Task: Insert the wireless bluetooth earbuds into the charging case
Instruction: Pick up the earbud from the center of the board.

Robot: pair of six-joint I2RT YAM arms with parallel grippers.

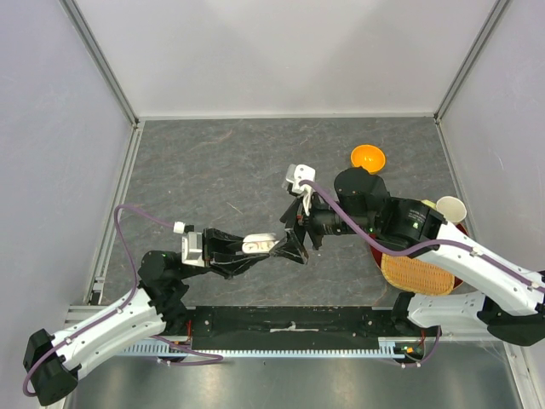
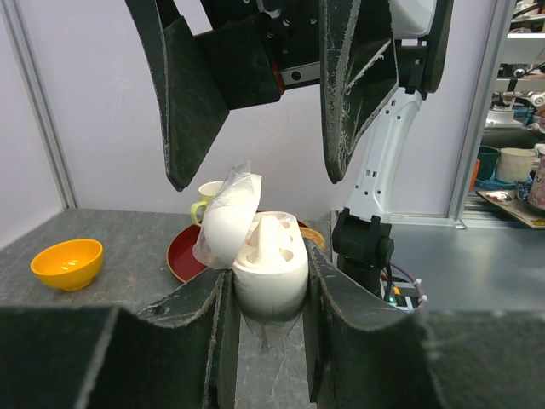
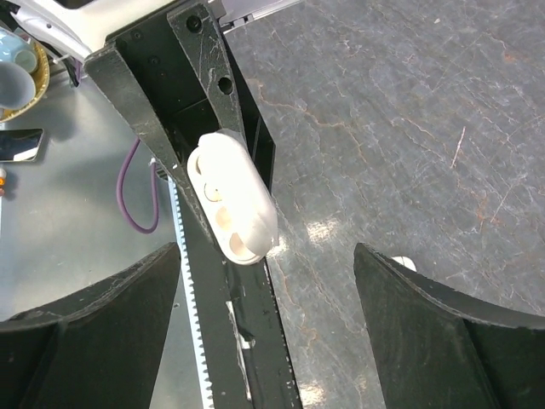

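Note:
My left gripper is shut on a white pill-shaped charging case and holds it above the table. In the left wrist view the case stands upright between my fingers with its lid open. A white stub rises from its top; I cannot tell if it is an earbud. My right gripper is open and empty, just above the case, with its fingers on either side. A small white piece, perhaps an earbud, lies on the table.
An orange bowl is at the back right. A cup, a red plate and a woven mat are on the right.

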